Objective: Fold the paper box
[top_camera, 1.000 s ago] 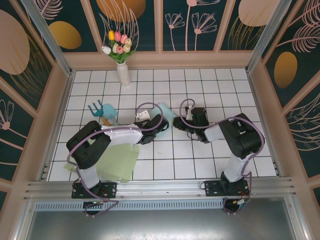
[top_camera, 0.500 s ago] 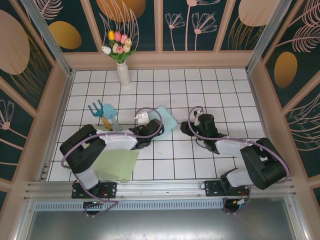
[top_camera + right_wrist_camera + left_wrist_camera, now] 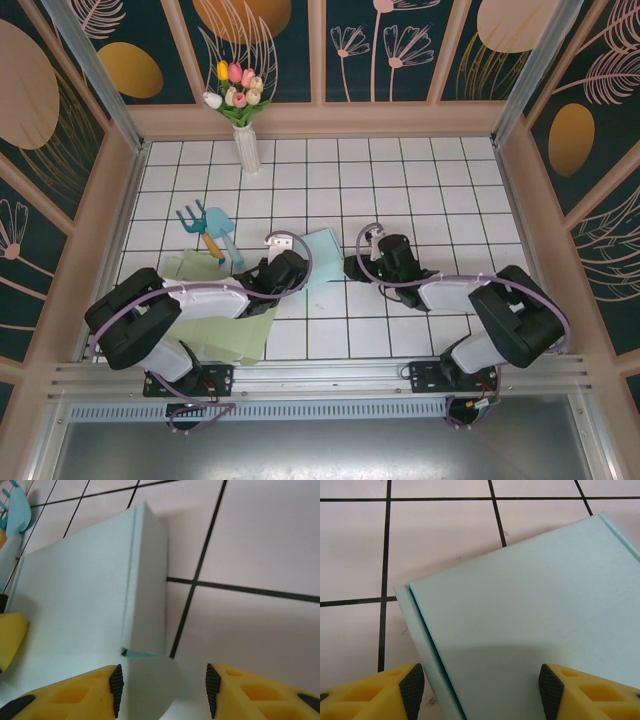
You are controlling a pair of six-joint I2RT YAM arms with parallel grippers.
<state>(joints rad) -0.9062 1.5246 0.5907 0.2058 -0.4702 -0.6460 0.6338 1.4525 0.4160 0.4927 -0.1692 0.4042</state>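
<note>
**A:** Which step is this?

**B:** Closing, I judge. The paper box lies mid-tabletop. The left gripper is at its 8 o'clock and the right gripper at 4 o'clock, both spread and pinching nothing.

**A:** Next?

**B:** Probably tucking the rounded flap. The box's inside is hidden.

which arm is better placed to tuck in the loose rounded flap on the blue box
Right, probably: the right claw is open with the rounded flap of the blue box lying between its fingers. The left claw straddles the box's flat top instead.
</note>
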